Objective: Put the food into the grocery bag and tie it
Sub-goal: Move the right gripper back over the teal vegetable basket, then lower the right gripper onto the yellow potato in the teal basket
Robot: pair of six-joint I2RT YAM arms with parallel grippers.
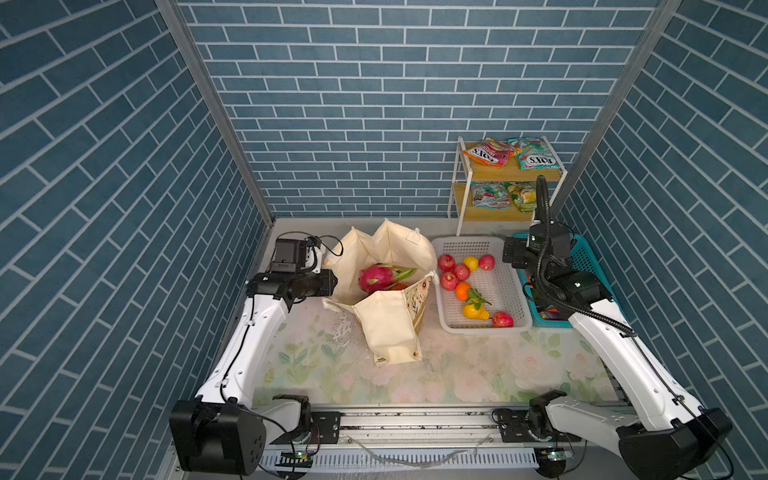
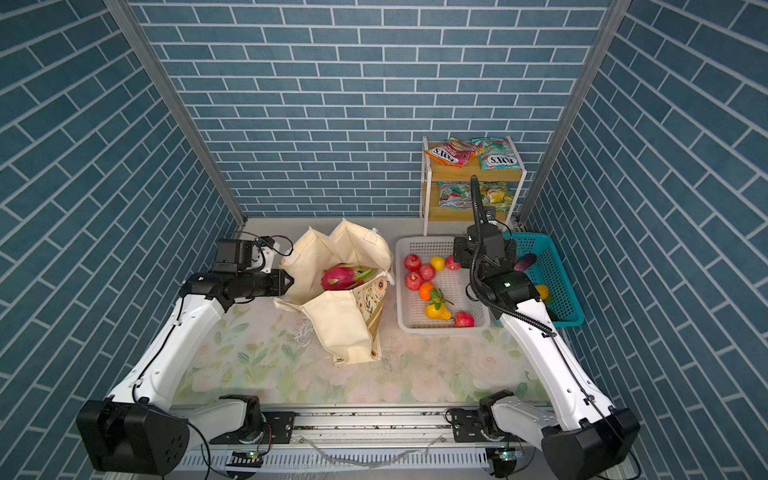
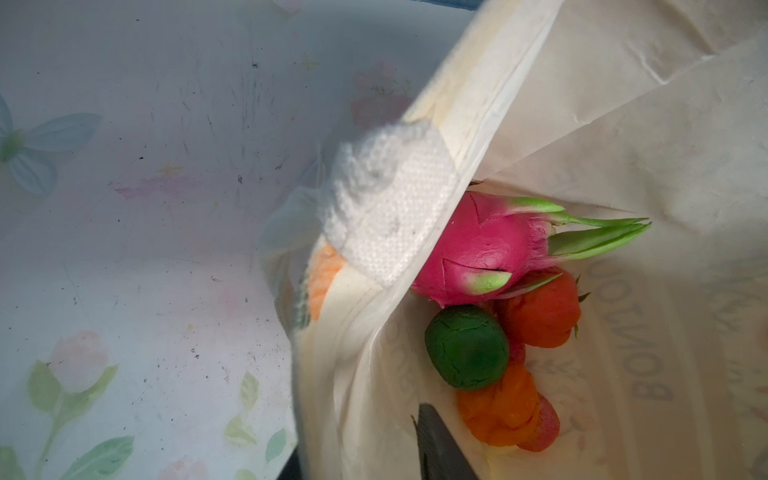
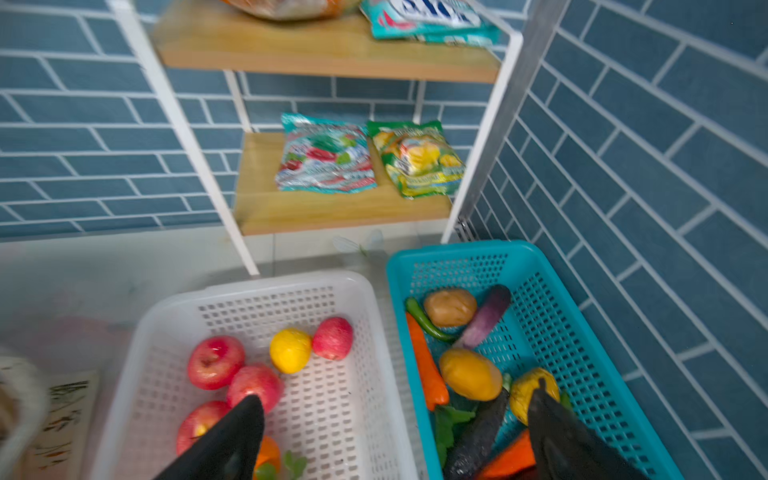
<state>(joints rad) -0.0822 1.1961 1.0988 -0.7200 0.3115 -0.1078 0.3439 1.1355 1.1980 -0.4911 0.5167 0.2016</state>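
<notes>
The cream grocery bag stands open left of centre. Inside it lie a pink dragon fruit, a green round piece and red and orange pieces. My left gripper is shut on the bag's left rim, one finger inside the bag. My right gripper hangs open and empty over the border between the white basket and the teal basket. Red apples, a lemon and an orange lie in the white one.
A two-level shelf at the back right holds FOX'S packets. The teal basket by the right wall holds a potato, a carrot and other vegetables. The bag's white woven handle sits on its rim.
</notes>
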